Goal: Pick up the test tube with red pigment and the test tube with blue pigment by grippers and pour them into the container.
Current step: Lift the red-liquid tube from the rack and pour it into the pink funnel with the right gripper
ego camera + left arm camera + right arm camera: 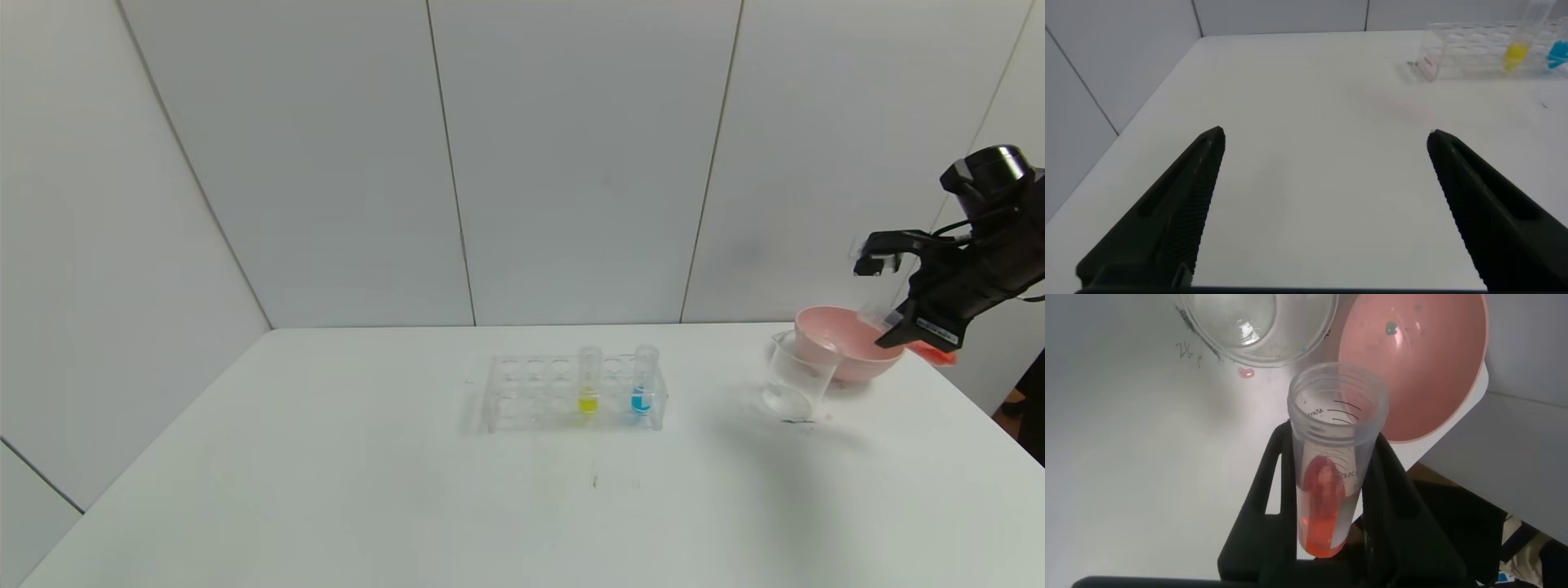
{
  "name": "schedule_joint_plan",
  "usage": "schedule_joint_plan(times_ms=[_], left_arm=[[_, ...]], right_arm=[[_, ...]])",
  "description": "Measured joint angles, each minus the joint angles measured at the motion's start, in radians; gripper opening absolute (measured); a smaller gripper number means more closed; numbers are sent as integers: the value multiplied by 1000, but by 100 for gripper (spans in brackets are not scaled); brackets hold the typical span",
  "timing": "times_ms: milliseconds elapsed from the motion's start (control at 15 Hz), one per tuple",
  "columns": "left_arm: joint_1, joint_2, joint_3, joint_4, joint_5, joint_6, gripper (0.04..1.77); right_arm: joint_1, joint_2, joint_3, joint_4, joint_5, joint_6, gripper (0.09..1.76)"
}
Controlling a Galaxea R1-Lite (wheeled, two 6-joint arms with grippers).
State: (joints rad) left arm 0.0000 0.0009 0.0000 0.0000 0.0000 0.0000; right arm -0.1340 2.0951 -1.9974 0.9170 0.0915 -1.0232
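Right now a big white counter fills the lower part of the head view. The right arm reaches in from the right side, up above the counter. Its right claw is closed around the test tube with red pigment. The claw's black fingers press on both sides of the tube. The tube is tipped over, with its open mouth pointing left toward the pink bowl and its red end sticking out on the right of the claw. A bit of orange-red liquid sits at its round bottom. The pink bowl stands at the far right of the counter, just under the claw. The container, a clear glass beaker, stands right beside the bowl, on its left and a little nearer. It looks like it touches the bowl, but I cannot be sure.

A clear rack stands in the middle of the counter. The test tube with blue pigment stands up straight in the rack near its right end. A yellow tube stands just left of it.

The left claw hangs over the near left part of the counter. It is wide open and holds nothing.
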Motion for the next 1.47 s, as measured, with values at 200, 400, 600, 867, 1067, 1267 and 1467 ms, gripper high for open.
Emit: schedule_joint_plan(times_ms=[200,400,600,867,1067,1267,1467], left_arm=[[0,0,0,0,0,0,176],[0,0,0,0,0,0,176],[0,0,0,0,0,0,176],[0,0,0,0,0,0,176],[0,0,0,0,0,0,176],[0,0,0,0,0,0,176],[0,0,0,0,0,0,176]], right_arm=[[28,15,-1,-5,-63,-25,52],[57,23,-1,-31,-139,-48,52],[77,33,-1,-57,-203,-67,52],[94,44,-1,-58,-263,-113,52],[107,53,-1,-93,-281,-142,52],[123,59,-1,-93,-350,-184,52],[144,64,-1,-94,-384,-216,52]])
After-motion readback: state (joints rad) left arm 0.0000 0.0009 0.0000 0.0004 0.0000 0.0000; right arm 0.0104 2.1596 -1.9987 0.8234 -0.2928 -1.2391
